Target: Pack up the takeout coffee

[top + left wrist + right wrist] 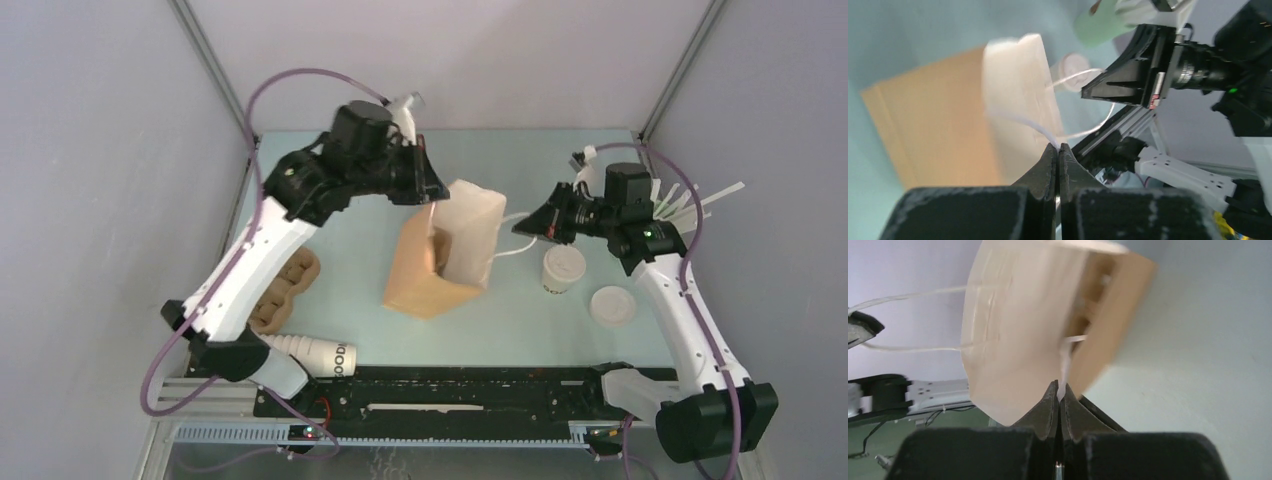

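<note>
Takeout coffee [563,268] upright, lid up, left fingers [1047,167] clamped on left handle [1020,120], right fingers [1048,407] on right handle [1064,365]

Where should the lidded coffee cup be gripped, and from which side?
Probably the paper wall just under the lid of the takeout coffee, approached from the right: it stands upright, and the paper bag blocks its left.

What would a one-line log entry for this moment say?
left jaws: shut on bag handle | right jaws: shut on other handle | paper bag: mouth open | lidded cup: outside bag
</note>
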Tool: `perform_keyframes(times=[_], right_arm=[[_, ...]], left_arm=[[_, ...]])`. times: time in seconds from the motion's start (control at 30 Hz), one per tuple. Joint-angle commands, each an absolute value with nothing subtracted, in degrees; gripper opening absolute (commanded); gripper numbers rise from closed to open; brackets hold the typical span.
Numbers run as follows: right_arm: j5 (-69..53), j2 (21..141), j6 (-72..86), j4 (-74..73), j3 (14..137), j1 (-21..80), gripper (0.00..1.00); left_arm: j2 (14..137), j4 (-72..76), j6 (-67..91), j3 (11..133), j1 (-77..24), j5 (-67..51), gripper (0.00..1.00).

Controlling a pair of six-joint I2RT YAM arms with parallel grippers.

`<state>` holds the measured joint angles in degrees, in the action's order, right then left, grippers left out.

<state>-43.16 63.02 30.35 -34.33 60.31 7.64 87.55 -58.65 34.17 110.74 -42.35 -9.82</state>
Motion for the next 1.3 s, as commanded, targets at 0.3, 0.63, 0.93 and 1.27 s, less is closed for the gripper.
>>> perform_keyframes(times=[0.3,0.63,0.93,1.27], right_arm=[[-49.19,67.93,41.02,-22.41,75.72,14.1,0.0],[-48.41,69.46,35.72,-21.85,77.2,18.32,0.0],[-48.49,71.76,29.28,-24.89,77.21,17.83,0.03],[-58.56,74.81,30.85,-3.05,78.31,18.78,0.0]], left_arm=[[66.7,-48.39,34.24,95.49,-42.38,-8.97,0.0],[59.17,-44.25,34.57,75.18,-42.51,-7.98,0.0],[61.31,-44.27,31.38,77.74,-43.17,-11.35,0.01],[62.7,-42.51,21.58,78.35,-49.81,-9.29,0.0]])
